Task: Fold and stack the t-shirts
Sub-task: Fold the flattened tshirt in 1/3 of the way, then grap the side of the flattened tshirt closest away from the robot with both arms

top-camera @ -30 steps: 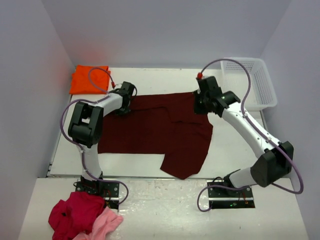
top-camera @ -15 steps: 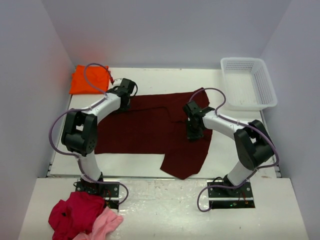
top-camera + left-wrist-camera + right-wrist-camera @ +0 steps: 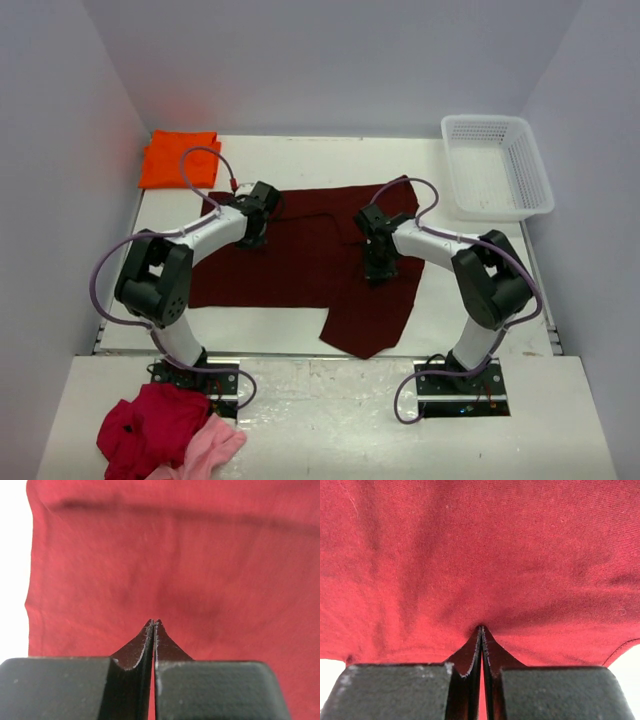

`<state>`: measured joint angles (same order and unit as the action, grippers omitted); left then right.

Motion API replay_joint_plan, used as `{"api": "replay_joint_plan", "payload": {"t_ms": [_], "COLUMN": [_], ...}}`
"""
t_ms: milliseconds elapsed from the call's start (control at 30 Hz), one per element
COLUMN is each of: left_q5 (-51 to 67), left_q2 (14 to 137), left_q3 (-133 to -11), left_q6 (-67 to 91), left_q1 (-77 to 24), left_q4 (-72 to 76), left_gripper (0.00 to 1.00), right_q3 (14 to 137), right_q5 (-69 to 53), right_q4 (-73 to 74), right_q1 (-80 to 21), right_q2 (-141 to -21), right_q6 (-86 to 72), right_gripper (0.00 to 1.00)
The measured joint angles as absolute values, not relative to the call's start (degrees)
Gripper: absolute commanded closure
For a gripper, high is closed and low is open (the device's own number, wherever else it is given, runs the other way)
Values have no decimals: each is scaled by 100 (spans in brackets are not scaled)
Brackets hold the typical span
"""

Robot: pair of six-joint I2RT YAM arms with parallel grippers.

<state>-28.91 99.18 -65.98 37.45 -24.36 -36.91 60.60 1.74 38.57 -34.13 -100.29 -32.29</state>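
Left arm (image 3: 205, 232) and right arm (image 3: 432, 240): white tubular links between bulky black joint housings. Mauve cables (image 3: 97, 283) in loose loops alongside each arm, from base to wrist; small red connector (image 3: 232, 184) on the left one. Black base plates (image 3: 462, 393) with small fittings, one under each arm. Left gripper (image 3: 153, 622) and right gripper (image 3: 481, 627), wrist views: matte black rectangular blocks, faintly speckled, narrowing into straight, wedge-shaped fingers with thin, pale-scuffed tips.
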Motion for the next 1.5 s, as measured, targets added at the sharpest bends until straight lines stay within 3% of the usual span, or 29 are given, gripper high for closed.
{"api": "replay_joint_plan", "payload": {"t_ms": [567,1500], "left_q5": [-2917,-2919], "left_q2": [10777,10567], "left_q3": [-6759,-6477], "left_q6": [3640,3642], "left_q1": [-2526,-2523], "left_q4": [-3479,-3087], "left_gripper": [100,100], "right_q3": [6602,7738], "right_q5": [250,709], "right_q4": [4383,4921], "right_q1": [-3413,-2974], "right_q2": [-10479,-10814], "right_q6": [-3846,-3898], "right_gripper": [100,100]}}
